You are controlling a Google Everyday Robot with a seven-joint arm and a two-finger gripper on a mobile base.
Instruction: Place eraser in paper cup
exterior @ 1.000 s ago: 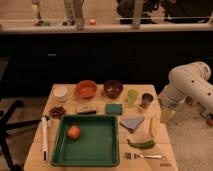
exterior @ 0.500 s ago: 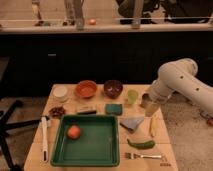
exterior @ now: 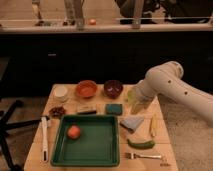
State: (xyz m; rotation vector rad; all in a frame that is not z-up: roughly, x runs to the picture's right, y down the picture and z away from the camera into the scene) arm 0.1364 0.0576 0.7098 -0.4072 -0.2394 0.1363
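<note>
gripper [exterior: 138, 101], fingers apart, near sponge [exterior: 114, 108]

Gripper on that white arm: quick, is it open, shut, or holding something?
Gripper: open, holding nothing, over the right side of the wooden table, beside the dark red round bowl. The cream-topped oblong eraser lies on the table.

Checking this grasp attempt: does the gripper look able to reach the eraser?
Probably yes: the gripper hangs over the right side of the table, and the eraser lies uncovered behind the tray, with only the flat sponge between them.
</note>
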